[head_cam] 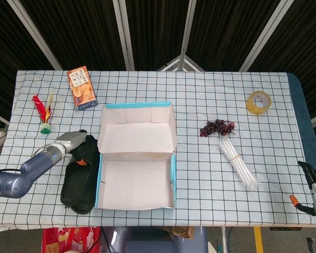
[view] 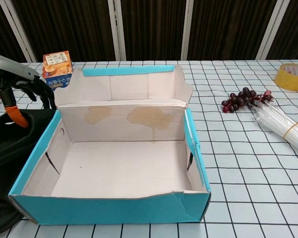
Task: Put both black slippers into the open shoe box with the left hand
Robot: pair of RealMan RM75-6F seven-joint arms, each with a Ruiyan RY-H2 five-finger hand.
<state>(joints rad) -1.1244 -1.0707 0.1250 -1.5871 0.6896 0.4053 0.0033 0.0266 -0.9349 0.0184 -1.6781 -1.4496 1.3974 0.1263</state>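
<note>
The open shoe box (head_cam: 171, 174) with blue walls and a raised lid sits mid-table, and its pale floor (view: 119, 171) is bare. Two black slippers (head_cam: 79, 182) lie overlapping just left of the box. In the chest view the upper slipper (view: 12, 141) leans against the box's left wall, above the lower one (view: 0, 215). My left hand (head_cam: 80, 149) reaches in from the left and grips the far end of the upper slipper, fingers (view: 42, 94) curled over its edge. My right hand (head_cam: 312, 184) hangs off the table's right front corner, open and holding nothing.
An orange carton (head_cam: 82, 88) and a red feathered shuttlecock (head_cam: 43, 113) stand at the back left. Right of the box lie dark grapes (head_cam: 217, 127), a banded bundle of clear tubes (head_cam: 238, 164) and a roll of yellow tape (head_cam: 258, 101).
</note>
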